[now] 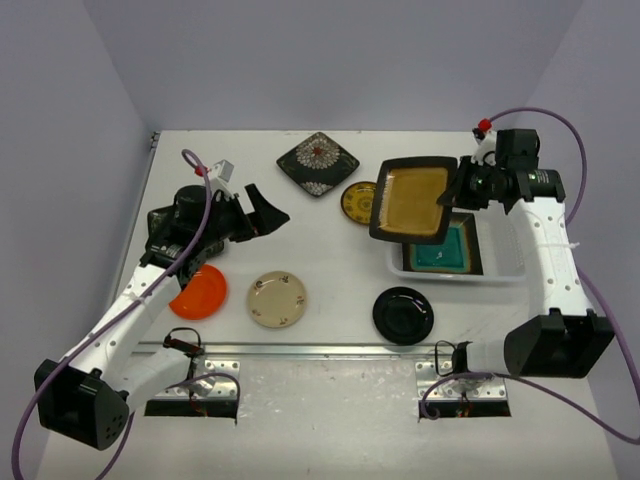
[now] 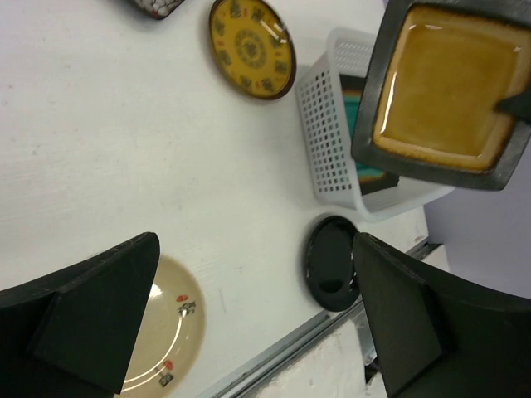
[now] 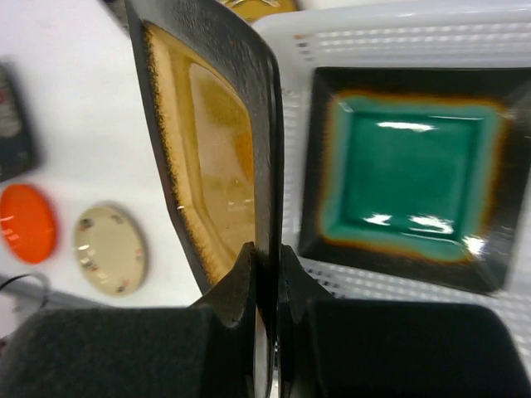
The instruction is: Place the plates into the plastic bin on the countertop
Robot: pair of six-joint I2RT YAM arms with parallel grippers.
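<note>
- Top external: one plate done, the teal plate (image 1: 445,252) lying flat inside the plastic bin (image 1: 505,272); a second under way, the amber plate (image 1: 412,200) pinched by its edge in the right gripper (image 1: 455,192), tilted over the bin's left rim, not yet let go.
- Left to move from the countertop (image 1: 330,250): orange plate (image 1: 198,292), cream plate (image 1: 277,298), glossy black plate (image 1: 403,314), yellow patterned plate (image 1: 358,202), one black floral square (image 1: 317,163); a second floral square partly in sight behind the left arm.
- Left wrist: left gripper (image 2: 255,249) spread wide, gripping nothing, above bare countertop between cream and glossy black plates.
- Right wrist: fingers (image 3: 236,286) pressed onto the amber plate's rim, held edge-on just beside the teal plate in the bin.
</note>
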